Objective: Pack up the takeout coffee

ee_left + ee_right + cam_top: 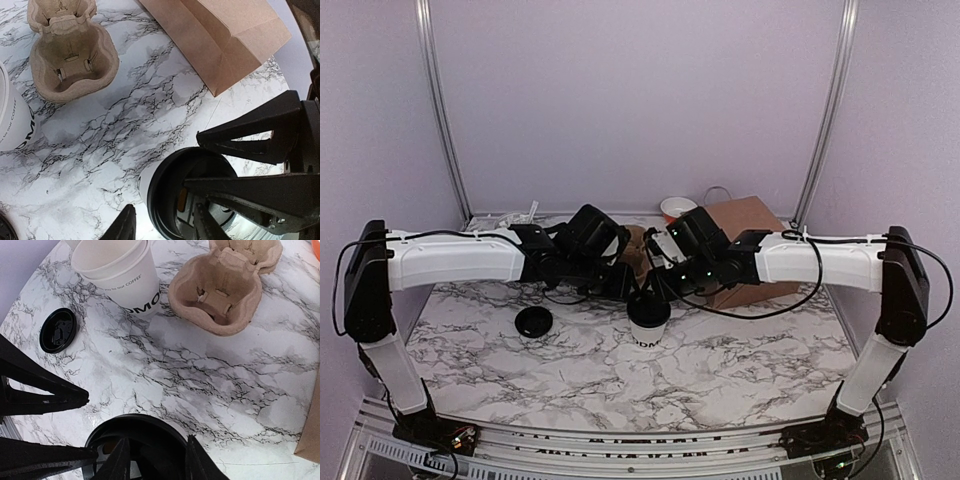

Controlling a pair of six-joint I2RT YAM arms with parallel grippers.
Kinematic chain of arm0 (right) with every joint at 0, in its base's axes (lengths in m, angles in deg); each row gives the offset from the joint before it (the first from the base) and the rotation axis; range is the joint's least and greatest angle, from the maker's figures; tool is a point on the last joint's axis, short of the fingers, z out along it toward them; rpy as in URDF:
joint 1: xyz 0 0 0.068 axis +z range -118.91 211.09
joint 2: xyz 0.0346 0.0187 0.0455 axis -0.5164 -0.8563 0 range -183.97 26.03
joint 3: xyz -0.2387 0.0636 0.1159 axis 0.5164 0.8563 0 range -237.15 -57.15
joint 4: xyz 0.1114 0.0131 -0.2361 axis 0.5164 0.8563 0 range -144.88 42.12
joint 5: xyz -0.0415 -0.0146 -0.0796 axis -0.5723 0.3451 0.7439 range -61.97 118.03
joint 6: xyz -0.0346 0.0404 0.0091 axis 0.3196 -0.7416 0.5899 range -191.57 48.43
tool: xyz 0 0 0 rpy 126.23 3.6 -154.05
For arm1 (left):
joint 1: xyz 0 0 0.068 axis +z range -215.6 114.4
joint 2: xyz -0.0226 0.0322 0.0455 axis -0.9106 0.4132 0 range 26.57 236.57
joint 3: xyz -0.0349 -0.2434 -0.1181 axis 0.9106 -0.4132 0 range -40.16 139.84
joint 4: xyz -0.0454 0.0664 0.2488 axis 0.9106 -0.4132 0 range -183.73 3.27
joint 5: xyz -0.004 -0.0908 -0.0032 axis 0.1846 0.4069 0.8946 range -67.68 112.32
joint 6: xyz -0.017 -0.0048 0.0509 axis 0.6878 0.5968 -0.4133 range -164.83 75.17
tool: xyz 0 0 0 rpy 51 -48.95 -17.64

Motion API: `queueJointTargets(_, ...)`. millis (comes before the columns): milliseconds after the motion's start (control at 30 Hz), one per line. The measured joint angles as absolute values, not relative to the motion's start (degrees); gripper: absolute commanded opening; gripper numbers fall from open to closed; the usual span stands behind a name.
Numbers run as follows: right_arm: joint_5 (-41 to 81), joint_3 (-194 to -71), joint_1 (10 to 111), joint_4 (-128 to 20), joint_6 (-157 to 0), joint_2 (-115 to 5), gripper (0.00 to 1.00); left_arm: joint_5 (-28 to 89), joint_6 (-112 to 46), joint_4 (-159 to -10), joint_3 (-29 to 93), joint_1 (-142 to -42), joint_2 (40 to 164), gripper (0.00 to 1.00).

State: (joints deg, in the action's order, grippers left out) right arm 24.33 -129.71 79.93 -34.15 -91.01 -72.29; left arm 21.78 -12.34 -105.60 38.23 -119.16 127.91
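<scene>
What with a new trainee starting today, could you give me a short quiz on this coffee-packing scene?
1. True or false: the pulp cup tray already holds a cup.
2. Short answer: what colour is the lid on the takeout coffee?
3. Where does the loose lid lie? A) on the marble table; B) in the pulp cup tray; C) on the takeout coffee.

Key: 1 false; 2 black; 3 A.
</scene>
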Motion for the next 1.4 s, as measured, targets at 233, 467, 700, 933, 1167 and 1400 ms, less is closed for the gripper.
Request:
queueJointTargets(233, 26.0, -129.6, 79.9, -31.9, -91.3, -70.2, 0.35, 22.3, -12.3, -105.9, 38.9, -119.2, 128.7, 0.34)
queueJointTargets(467, 27.2, -126.1, 79.9, -31.0, -93.9, -62.6, 0.34, 22.3, -11.9, -106.0, 38.9, -119.9, 129.7, 0.34)
queueJointTargets(700, 26.3, -117.7, 79.9, -31.3, -97.9, -58.3, 0.33, 22.3, -10.9, -106.1, 38.9, -121.1, 129.7, 0.33)
queueJointTargets(933, 24.0, -113.3, 79.9, -32.3, -101.1, -57.2, 0.31, 22.3, -9.6, -106.1, 38.8, -122.2, 129.7, 0.33)
queueJointTargets(1167, 22.1, -112.3, 78.9, -34.4, -102.6, -57.2, 0.30, 22.3, -7.9, -105.7, 38.0, -123.7, 129.3, 0.33)
queueJointTargets(1400, 21.9, -112.3, 75.9, -35.0, -102.7, -57.4, 0.31, 22.3, -6.4, -105.0, 36.7, -125.6, 128.7, 0.33)
